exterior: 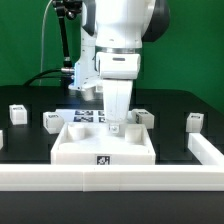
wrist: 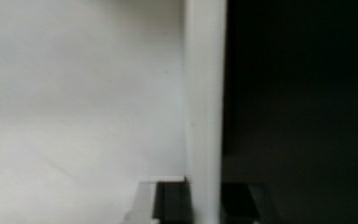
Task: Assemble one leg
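Observation:
Several small white legs with marker tags stand loose on the black table: three at the exterior view's left (exterior: 17,113) (exterior: 52,121) and two at its right (exterior: 143,117) (exterior: 194,121). The wide white panel (exterior: 80,148) lies in the middle with a tag on its front face. My gripper (exterior: 117,126) reaches straight down onto the panel's far part. In the wrist view the gripper (wrist: 208,203) has its two dark fingers (wrist: 172,205) on either side of the panel's thin white edge (wrist: 206,100), pressed against it. No leg shows in the wrist view.
A thick white rail (exterior: 110,178) runs along the table's front and turns up the exterior view's right side (exterior: 207,150). The marker board (exterior: 88,116) lies behind the panel. Black cables hang behind the arm.

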Action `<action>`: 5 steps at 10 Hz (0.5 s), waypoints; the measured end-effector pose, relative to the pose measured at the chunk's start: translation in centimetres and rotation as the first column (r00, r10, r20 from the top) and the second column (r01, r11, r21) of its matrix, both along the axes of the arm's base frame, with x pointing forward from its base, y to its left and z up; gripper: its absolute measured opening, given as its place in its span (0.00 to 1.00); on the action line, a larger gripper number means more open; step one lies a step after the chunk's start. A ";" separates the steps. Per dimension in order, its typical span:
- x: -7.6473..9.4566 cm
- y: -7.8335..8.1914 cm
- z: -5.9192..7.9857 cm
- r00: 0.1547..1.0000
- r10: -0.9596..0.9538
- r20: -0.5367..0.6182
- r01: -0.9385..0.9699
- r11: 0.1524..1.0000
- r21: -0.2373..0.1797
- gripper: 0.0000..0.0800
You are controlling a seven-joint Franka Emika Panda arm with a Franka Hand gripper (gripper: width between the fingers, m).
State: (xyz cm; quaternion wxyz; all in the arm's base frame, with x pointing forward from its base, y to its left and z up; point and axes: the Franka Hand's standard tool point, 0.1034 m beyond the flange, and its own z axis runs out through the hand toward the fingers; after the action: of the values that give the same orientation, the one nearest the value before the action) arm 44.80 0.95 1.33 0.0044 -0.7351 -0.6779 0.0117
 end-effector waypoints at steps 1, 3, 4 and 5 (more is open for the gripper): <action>0.0 0.0 0.0 1.000 0.000 0.000 0.000 1.000 0.000 0.07; 0.0 0.0 0.0 1.000 0.005 -0.001 -0.005 1.000 0.000 0.07; 0.4 -0.3 0.0 0.998 0.068 -0.003 -0.068 0.998 -0.001 0.07; 0.8 0.1 0.0 0.996 0.084 0.004 -0.084 0.996 0.000 0.07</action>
State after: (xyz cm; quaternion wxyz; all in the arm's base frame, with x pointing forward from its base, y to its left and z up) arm 45.64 1.00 1.31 0.0024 -0.7058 -0.7084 0.0105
